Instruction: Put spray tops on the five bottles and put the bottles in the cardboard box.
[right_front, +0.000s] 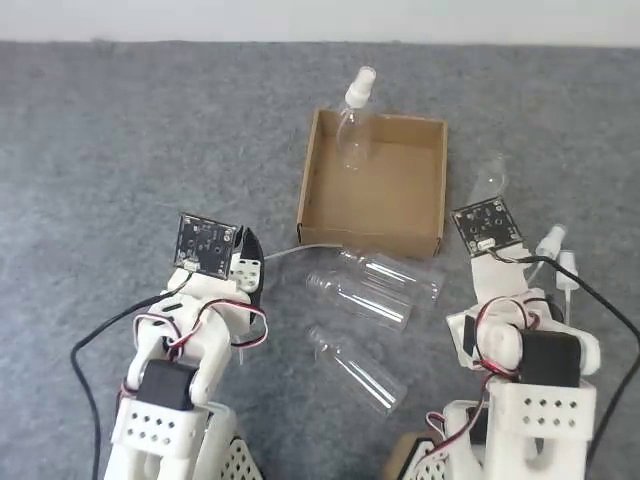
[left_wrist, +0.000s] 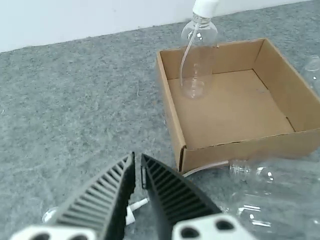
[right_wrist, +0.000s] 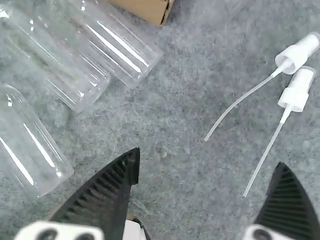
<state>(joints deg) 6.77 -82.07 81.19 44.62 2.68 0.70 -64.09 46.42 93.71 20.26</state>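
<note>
One capped bottle (right_front: 352, 130) stands in the far-left corner of the cardboard box (right_front: 305, 190). Three bare bottles (right_front: 365, 298) lie just near of the box, between the arms. We judge capping is in hand. Our right gripper (right_wrist: 207, 157) hangs wide open beside two loose spray tops (right_wrist: 297, 95) and should pick one. Our left gripper (left_wrist: 137, 157) is closed to a slit above the grey felt worktop (right_front: 120, 150), with a white wall (left_wrist: 75, 20) beyond.

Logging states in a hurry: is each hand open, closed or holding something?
Left hand: closed, nothing seen between its tips.
Right hand: open wide, empty.
</note>
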